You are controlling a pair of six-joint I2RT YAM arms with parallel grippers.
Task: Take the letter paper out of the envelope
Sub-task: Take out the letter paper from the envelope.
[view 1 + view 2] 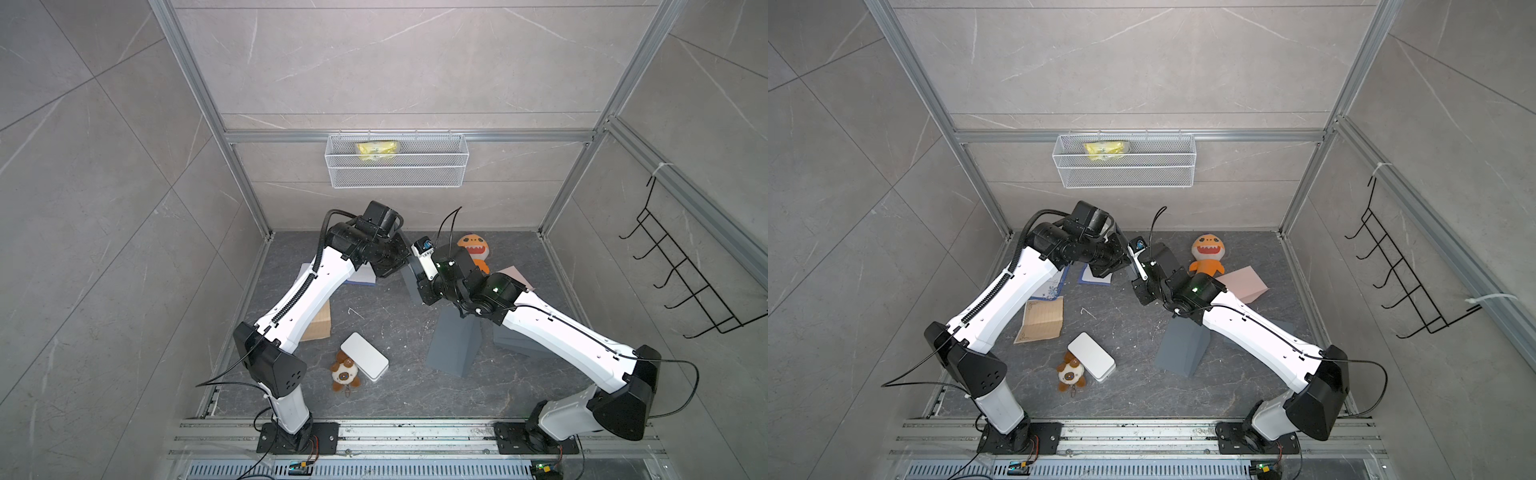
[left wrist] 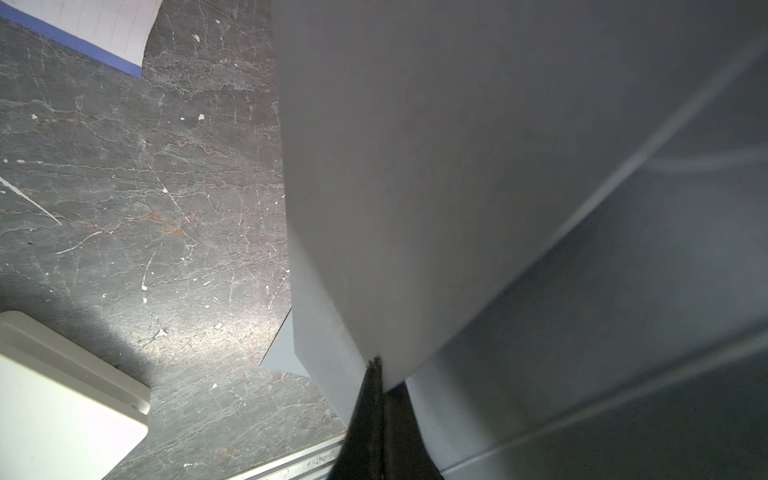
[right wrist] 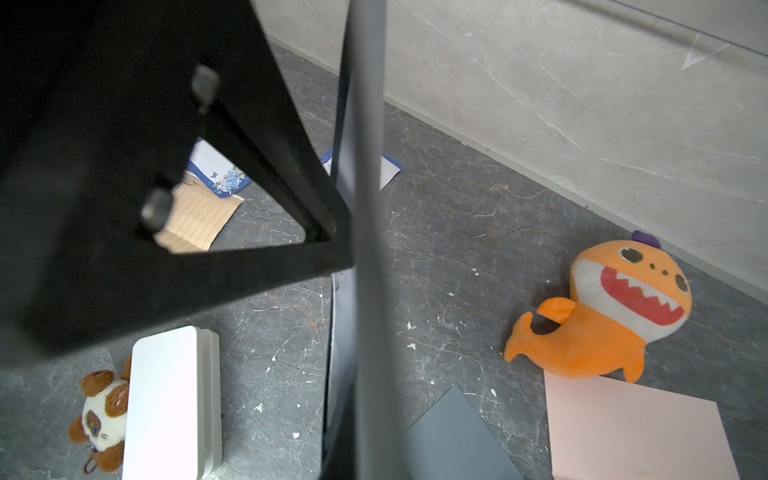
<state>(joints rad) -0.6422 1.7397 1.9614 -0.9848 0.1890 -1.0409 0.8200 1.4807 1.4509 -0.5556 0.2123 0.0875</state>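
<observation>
Left gripper [image 2: 376, 376] is pinched tight on an edge of the grey envelope [image 2: 415, 166], held in the air near the orange shark plush [image 3: 602, 316]. The right gripper [image 1: 419, 286], also closed, seems to grip it too. No letter paper shows from it yet, so the pulling out remains.

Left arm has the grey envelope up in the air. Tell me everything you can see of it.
The grey envelope is plain, matte and paper-like, with no print showing. It is held in the air, tilted, mid-workspace in a top view. The left gripper is shut on one corner, where two layers show. The right wrist view sees it edge-on as a thin strip. No letter paper pokes out; the flap's state is unclear.
</observation>
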